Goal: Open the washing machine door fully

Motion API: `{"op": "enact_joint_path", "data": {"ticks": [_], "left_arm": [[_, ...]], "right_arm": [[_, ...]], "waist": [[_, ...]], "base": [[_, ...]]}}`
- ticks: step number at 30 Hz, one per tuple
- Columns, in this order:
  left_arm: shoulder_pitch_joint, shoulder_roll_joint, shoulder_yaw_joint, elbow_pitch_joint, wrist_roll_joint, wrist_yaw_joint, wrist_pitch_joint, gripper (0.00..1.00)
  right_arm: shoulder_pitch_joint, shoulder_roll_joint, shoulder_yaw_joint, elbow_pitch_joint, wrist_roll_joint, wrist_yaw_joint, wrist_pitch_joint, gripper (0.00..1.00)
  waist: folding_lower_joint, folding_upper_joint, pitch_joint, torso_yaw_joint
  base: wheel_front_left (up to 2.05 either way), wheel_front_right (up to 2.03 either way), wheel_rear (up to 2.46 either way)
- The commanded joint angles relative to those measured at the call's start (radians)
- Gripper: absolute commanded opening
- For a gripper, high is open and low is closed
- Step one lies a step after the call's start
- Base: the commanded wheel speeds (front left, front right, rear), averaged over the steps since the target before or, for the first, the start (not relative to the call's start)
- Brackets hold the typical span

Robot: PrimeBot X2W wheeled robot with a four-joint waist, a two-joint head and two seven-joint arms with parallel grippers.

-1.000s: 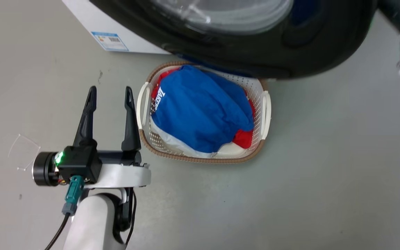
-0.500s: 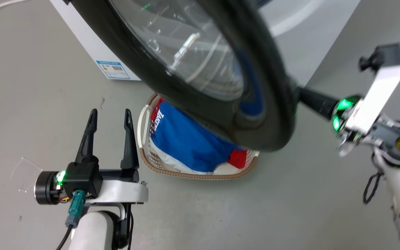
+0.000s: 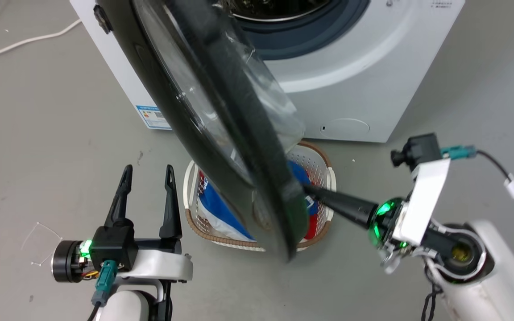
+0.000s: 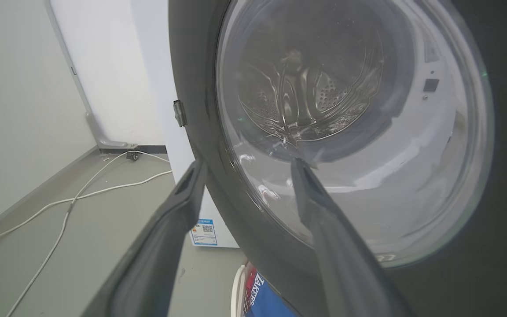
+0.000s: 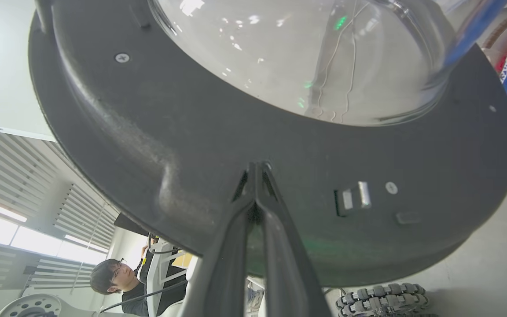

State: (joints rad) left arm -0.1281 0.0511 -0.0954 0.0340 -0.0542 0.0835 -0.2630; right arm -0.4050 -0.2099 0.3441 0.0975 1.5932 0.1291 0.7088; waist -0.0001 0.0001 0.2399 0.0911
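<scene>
The white washing machine (image 3: 373,80) stands at the top of the head view with its drum mouth (image 3: 279,11) uncovered. The black washing machine door (image 3: 221,116) is swung out and seen nearly edge-on, reaching down over the basket. My right gripper (image 3: 307,188) is shut, its tips pressed against the door's inner rim (image 5: 148,132) just below the glass bowl (image 5: 302,53); the right wrist view shows those tips (image 5: 257,166) closed together. My left gripper (image 3: 148,169) is open and holds nothing, apart from the door's outer side (image 4: 200,88), with its fingertips (image 4: 192,176) spread.
A white laundry basket (image 3: 328,171) with blue and red clothes sits on the floor under the door's lower edge. White cables (image 4: 82,198) trail on the floor left of the machine. A person (image 5: 112,277) is seen beyond the door in the right wrist view.
The head camera has tilted up, bringing the machine's front into view. The door has swung further open, from face-on to nearly edge-on. My right gripper came further into view, pushing the door's inner rim.
</scene>
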Motion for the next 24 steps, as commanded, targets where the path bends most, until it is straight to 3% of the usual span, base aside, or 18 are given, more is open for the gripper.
{"op": "enact_joint_path", "data": {"ticks": [1,12,18,24], "left_arm": [[0.008,-0.001,-0.002,0.001,0.001,0.005,-0.003,1.0],[0.042,-0.001,-0.004,0.01,0.005,0.01,-0.003,1.0],[0.071,-0.001,0.0,0.019,0.008,0.006,-0.003,1.0],[0.106,-0.001,0.001,0.021,0.014,0.002,-0.003,1.0]], "right_arm": [[0.024,0.012,0.014,-0.008,0.004,0.003,0.003,0.0],[0.121,0.052,0.044,0.001,-0.003,0.003,-0.016,0.0],[0.189,0.069,-0.011,0.007,0.021,0.003,-0.074,0.0],[0.273,0.09,-0.123,-0.042,0.013,0.003,-0.21,0.0]], "waist": [[0.0001,-0.0001,-0.009,0.005],[0.0001,-0.0001,-0.053,0.011],[0.0001,-0.0001,-0.101,0.004],[0.0001,-0.0001,-0.156,-0.009]], "base": [[0.0,0.0,0.0],[0.0,0.0,0.0],[0.0,0.0,0.0],[0.0,0.0,0.0]]}}
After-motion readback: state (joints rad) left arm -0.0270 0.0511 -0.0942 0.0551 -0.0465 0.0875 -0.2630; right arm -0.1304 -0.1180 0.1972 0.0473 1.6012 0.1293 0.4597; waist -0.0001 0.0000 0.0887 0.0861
